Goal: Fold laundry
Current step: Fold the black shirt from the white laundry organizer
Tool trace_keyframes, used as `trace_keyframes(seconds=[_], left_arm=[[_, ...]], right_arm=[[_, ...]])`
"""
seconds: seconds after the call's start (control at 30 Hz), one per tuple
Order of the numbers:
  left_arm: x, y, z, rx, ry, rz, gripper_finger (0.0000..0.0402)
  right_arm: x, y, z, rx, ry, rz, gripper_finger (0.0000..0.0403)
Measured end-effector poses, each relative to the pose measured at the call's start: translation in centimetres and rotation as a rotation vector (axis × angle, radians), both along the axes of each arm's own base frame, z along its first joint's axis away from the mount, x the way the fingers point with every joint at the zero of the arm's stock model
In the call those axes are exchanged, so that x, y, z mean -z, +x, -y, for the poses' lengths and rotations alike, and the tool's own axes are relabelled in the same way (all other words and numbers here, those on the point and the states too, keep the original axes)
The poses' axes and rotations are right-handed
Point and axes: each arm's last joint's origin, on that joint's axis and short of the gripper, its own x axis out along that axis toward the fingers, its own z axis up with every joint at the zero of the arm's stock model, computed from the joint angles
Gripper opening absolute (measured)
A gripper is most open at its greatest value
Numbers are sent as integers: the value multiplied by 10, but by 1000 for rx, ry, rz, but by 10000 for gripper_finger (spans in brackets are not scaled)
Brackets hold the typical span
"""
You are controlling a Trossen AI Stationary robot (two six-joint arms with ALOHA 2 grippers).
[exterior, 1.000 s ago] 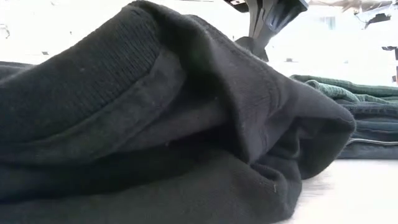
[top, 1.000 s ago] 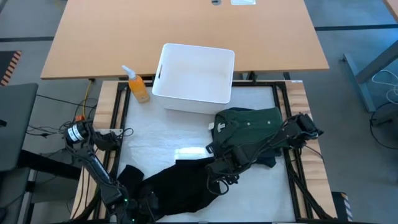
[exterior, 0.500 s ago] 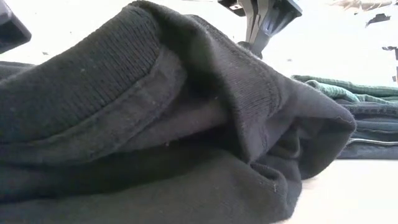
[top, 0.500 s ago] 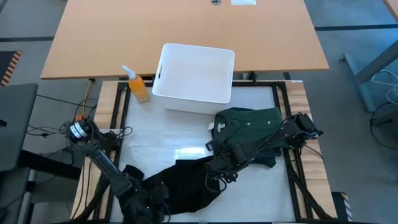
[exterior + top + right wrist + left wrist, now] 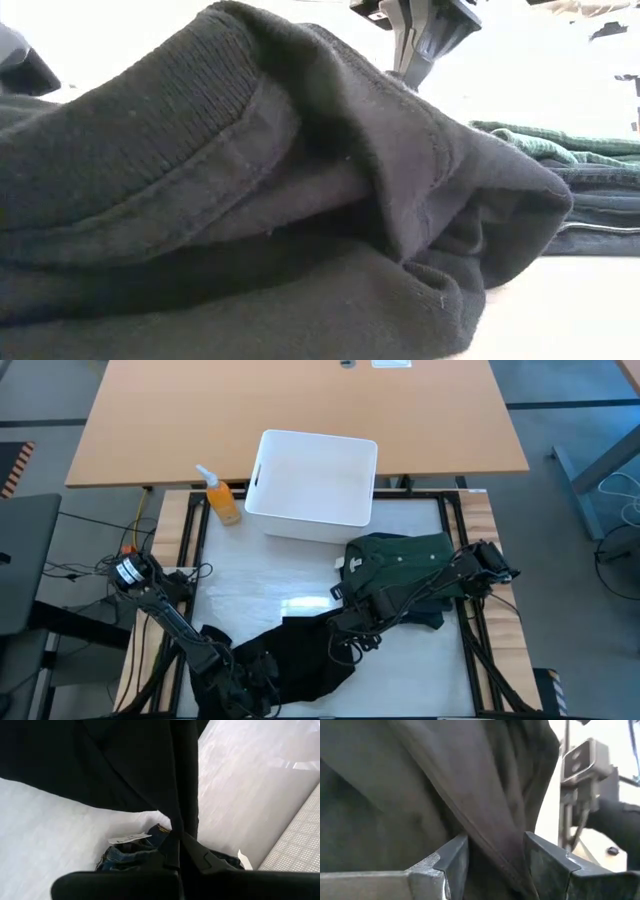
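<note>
A black garment [image 5: 300, 660] lies crumpled at the table's near edge and fills the low view [image 5: 250, 200]. My right gripper [image 5: 342, 632] stands over its right part, shut on the cloth [image 5: 181, 837]. My left gripper [image 5: 250, 672] is low at the garment's left part, open, with a fold running between its fingers [image 5: 495, 865]. A folded dark green garment [image 5: 400, 558] rests on blue denim [image 5: 432, 616] at the table's right side. My right gripper pinches a raised ridge of the black garment [image 5: 184, 805] between its two fingers, from above; one layer or several, I cannot tell. The cloth rises to a peak at the fingers [image 5: 405, 70], and the rest lies on the table. My left gripper has a thick fold of the black garment [image 5: 490, 835] between its open fingers [image 5: 452, 862], coming at it low from the table's left. The cloth lies against both fingers' inner sides.
A white plastic bin [image 5: 315, 485] stands at the table's far middle, with an orange spray bottle [image 5: 222, 500] to its left. Bare white table top [image 5: 260, 575] lies between the bin and the black garment. A wooden table [image 5: 300, 410] stands beyond.
My left gripper has moved toward the table's right along the near edge and pushed into the black garment's left part. The right gripper has stayed shut on the cloth, almost in place.
</note>
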Motion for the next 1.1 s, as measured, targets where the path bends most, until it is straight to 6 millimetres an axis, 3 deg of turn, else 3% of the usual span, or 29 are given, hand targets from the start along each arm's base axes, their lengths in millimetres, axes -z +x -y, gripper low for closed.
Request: trace_keyframes(seconds=[0.17,0.3,0.4,0.53,0.63,0.8,0.97,1.1], left_arm=[[20,4,3,5,5,-47,155],[17,7,5,10,46,3,90],[7,8,9,59,109,5,20],[-24,6,7,81,242,-77,3],[-68,0,-3,52,393,-140,2],[-178,-11,-33,-21,615,-57,1],[-288,-10,-87,-71,682,133,0],[-361,-3,-134,-105,657,383,0]], right_arm=[[0,0,0,0,-1,-3,16],[0,-1,0,-4,-7,-13,16],[1,-4,3,11,-70,-26,16],[-13,-18,6,61,-186,-1,16],[-38,-32,11,94,-233,103,16],[-101,-74,24,196,-376,418,16],[-184,-130,44,408,-379,906,16],[-248,-164,56,507,-271,1226,15]])
